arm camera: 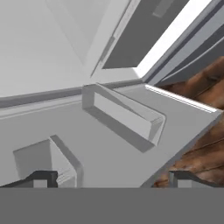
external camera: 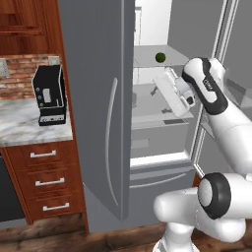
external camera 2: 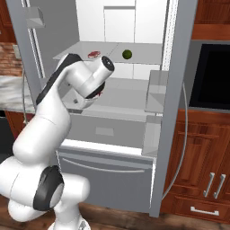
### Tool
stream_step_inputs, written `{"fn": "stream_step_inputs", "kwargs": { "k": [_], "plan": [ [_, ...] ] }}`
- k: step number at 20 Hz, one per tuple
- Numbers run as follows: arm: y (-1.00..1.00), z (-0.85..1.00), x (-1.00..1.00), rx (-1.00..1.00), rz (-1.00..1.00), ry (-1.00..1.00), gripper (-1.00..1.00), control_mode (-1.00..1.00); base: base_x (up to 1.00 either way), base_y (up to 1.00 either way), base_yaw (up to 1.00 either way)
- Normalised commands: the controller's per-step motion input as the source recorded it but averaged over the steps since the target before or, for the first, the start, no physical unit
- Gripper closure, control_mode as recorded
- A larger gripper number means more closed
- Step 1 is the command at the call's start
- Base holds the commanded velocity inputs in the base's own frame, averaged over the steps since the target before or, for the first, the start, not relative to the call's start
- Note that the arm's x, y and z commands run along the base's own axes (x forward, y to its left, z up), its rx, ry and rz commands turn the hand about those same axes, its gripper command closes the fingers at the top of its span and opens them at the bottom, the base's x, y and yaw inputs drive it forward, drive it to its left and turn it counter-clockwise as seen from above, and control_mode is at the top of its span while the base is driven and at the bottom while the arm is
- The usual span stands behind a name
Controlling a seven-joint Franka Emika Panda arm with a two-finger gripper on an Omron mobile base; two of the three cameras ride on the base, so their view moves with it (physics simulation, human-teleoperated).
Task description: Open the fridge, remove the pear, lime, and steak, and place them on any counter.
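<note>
The grey fridge (external camera: 98, 98) stands with both doors swung open on its white shelves. On the upper shelf lie the dark green lime (external camera 2: 127, 54) (external camera: 160, 57) and, to its left, the reddish steak (external camera 2: 94, 54). A dark red sliver beside my wrist on the shelf below looks like the pear (external camera 2: 100, 94), mostly hidden by the arm. My gripper (external camera: 167, 91) reaches into the fridge at the middle shelf. In the hand view the gripper (arm camera: 114, 179) is open and holds nothing, and it faces the door's inner bins (arm camera: 127, 116).
The marble counter (external camera: 19, 128) lies left of the fridge, with a black coffee machine (external camera: 49, 96) on it and wood drawers (external camera: 47, 182) below. Dark wood cabinets (external camera 2: 202, 179) and a black oven front (external camera 2: 211, 76) stand to the right. The open right door (external camera 2: 179, 90) juts out beside the arm.
</note>
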Motion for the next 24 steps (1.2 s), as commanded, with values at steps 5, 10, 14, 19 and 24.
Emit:
{"fn": "stream_step_inputs", "kwargs": {
  "k": [5, 10, 14, 19, 24],
  "plan": [
    [0.57, -0.46, 0.78, 0.06, 0.06, 0.01, -1.00, -1.00, 0.00, 0.00, 0.00],
    [0.39, -0.33, 0.59, 0.07, 0.05, 0.00, -1.00, -1.00, 0.00, 0.00, 0.00],
    [0.31, -0.15, 0.33, 0.10, 0.06, 0.00, -1.00, -1.00, 0.00, 0.00, 0.00],
    [0.26, -0.01, 0.01, 0.09, 0.12, 0.00, -1.00, -1.00, 0.00, 0.00, 0.00],
    [0.45, 0.00, -0.10, 0.03, 0.15, 0.00, -1.00, -1.00, 0.00, 0.00, 0.00]
  ]
}}
